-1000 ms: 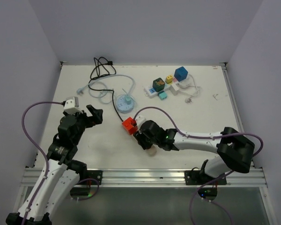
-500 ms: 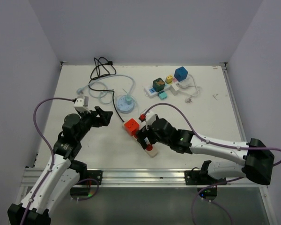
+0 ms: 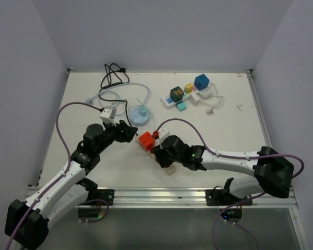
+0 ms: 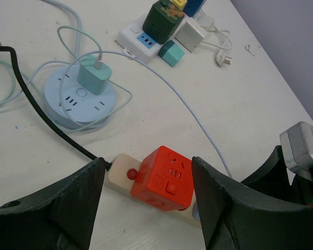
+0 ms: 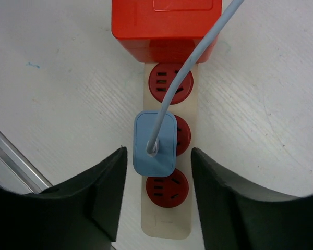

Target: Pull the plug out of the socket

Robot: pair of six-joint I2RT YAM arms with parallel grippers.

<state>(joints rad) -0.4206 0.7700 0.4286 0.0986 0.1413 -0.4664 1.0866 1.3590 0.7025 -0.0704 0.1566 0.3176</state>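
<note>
Between the right fingers: the right gripper point(image 5: 157, 174) hangs tilted over the strip with its jaws spread. The blue plug point(image 5: 154, 144) sits in the gap, and neither finger touches it.
Between the left fingers: the left gripper point(image 4: 147, 179) is spread too, still short of the red cube adapter point(image 4: 164, 178). It pinches nothing.
Plug location: seated in the middle of the three red outlets that show on the beige power strip point(image 5: 167, 221). The strip lies flat on the table point(image 5: 52, 62), between the two arms.
Plug cable: a pale blue cable point(image 5: 198, 47) leaves the plug's top face and arcs over the adapter.
Strip's adapter end: a red switch point(image 4: 130, 174) sits here, and a black cord point(image 4: 41, 120) runs off past the round blue hub point(image 4: 68, 101).
Handling, plug: it looks small, light and made of hard, smooth plastic with rounded corners, so probably slippery. Only pin friction holds it, so it may let go suddenly.
Handling, strip: it looks light and lies loose on the table, so it will likely lift with the plug unless pinned.
Where to grip: the plug's two long flat sides, low on the body. Avoid the cable, which is soft and could strain at its root.
Bracing: closing the left jaws on the adapter or strip body looks the natural anchor.
Risk: a slanted pull could bind the pins or drag the strip.
</note>
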